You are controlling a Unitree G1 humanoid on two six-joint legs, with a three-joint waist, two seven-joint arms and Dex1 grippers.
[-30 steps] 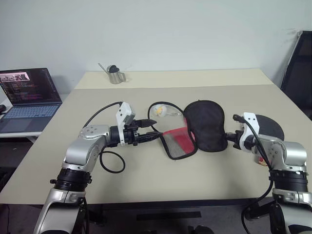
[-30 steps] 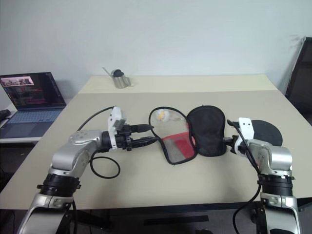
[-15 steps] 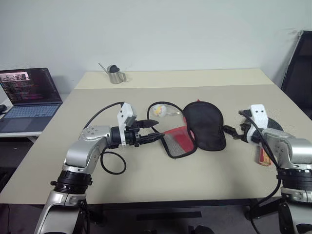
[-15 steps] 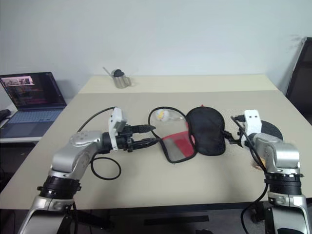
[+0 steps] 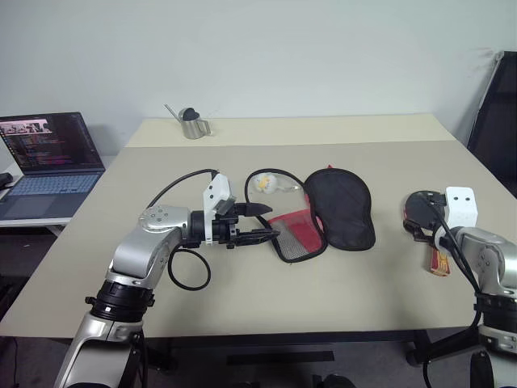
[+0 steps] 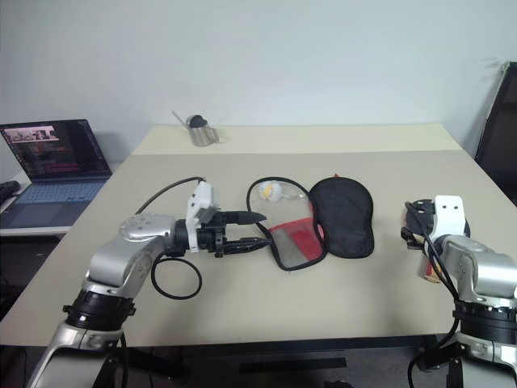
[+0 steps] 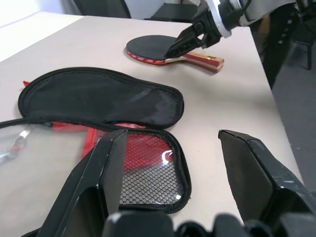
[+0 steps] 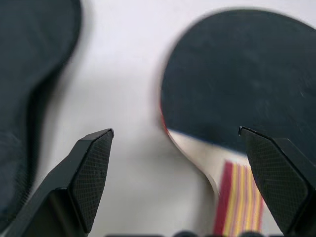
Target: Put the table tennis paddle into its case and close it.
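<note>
Black case fabric: the case (image 5: 323, 214) is a soft, paddle-shaped pouch lying unzipped on the beige table (image 5: 339, 307), its plain black flap thrown open to the right, the red panel and black mesh pocket on the half just ahead of the left jaws
Paddle: the table tennis paddle (image 7: 163, 49) has a round matte black rubber face with a thin red edge and a pale wooden handle striped red; it lies flat, right of the case and apart from it
Paddle axis: in the head views the long axis runs roughly front to back, blade away from the robot, handle toward the near table edge
Left gripper: left gripper (image 5: 262, 222) points level toward the case with its jaws parted and nothing between them; the mesh end of the case lies just past the tips
Right gripper: right gripper (image 8: 175, 143) stands over the paddle with jaws spread wide and empty, the neck where blade meets handle lying between the two fingertips in its wrist view, untouched as far as I can tell
Change: a second ago the right gripper was closed at the right edge of the black flap; it has since let go, opened and swung right to the paddle, and the flap now lies flatter
Background: a small metal watering can (image 5: 191, 123) and an open laptop (image 5: 50, 153) sit well clear, behind and left
</note>
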